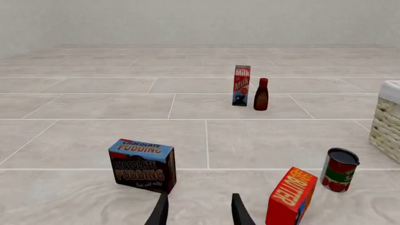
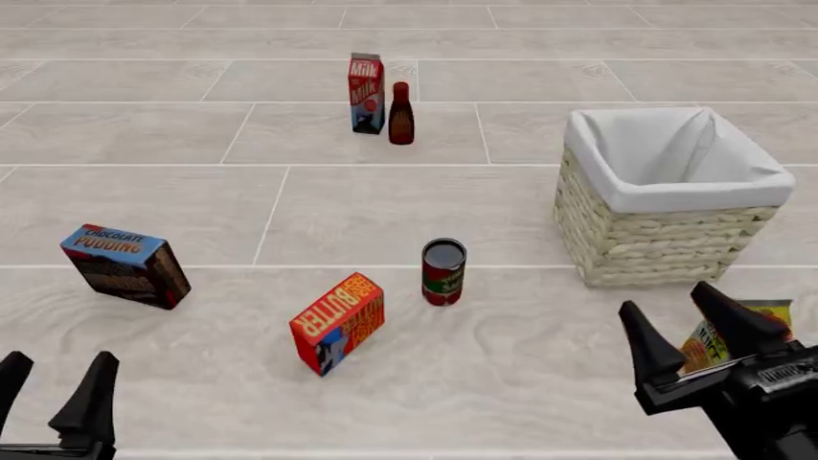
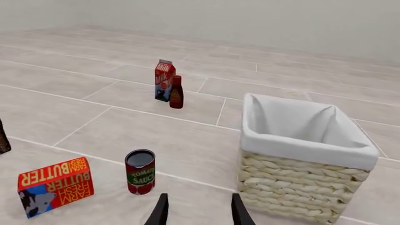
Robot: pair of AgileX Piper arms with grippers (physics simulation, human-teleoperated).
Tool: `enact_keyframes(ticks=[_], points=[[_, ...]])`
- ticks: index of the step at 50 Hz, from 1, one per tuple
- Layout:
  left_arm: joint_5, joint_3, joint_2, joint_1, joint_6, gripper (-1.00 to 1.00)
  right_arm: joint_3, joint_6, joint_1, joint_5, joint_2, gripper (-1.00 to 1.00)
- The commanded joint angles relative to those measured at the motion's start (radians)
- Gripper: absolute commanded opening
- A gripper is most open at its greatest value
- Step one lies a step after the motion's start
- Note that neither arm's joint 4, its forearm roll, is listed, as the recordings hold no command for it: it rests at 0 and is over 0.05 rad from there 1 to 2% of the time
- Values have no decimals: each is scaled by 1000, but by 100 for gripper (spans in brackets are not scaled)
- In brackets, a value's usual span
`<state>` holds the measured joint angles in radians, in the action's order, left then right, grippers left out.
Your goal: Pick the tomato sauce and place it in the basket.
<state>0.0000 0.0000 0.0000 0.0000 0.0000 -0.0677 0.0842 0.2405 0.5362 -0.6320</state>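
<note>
the right claw [image 2: 696, 326] hovers low at the near right of the desk [image 2: 383, 211], its two dark fingers spread wide with nothing between them. just behind it lies a yellow-green packet [image 2: 748, 321], partly hidden by the fingers. the left claw [image 2: 57, 383] sits at the near left corner, fingers also spread and empty.

moving outward from the right claw, the wicker basket [image 2: 658, 240] stands just ahead of it, its white cloth lining folded over the rim; nothing shows inside it. to the left of the basket, and well apart from it, the tomato sauce can [image 2: 443, 272] stands upright on the desk, untouched. beside the can on its near left is the farm fresh butter box [image 2: 337, 322], close but not touching. farther left is the chocolate pudding box [image 2: 125, 265], and at the far side the milk carton [image 2: 367, 93] and a dark red bottle [image 2: 401, 114] stand together.

by my reading the task has not begun in effect: reach, grasp, carry and release all remain. the right claw looks the nearer one.
</note>
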Motion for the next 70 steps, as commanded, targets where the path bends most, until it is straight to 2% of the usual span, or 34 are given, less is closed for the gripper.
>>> enact_keyframes(ticks=[1,7,17,35,47,70], points=[[0,0,0,0,0,100,-10,-5,31,76,-88,100],[0,0,0,0,0,100,-12,-9,46,108,-117,100],[0,0,0,0,0,100,-12,-18,57,241,-251,100],[0,0,0,0,0,100,-34,-17,96,391,-456,100],[0,0,0,0,0,100,-39,-16,106,453,-536,100],[0,0,0,0,0,100,-75,2,154,471,-604,100]])
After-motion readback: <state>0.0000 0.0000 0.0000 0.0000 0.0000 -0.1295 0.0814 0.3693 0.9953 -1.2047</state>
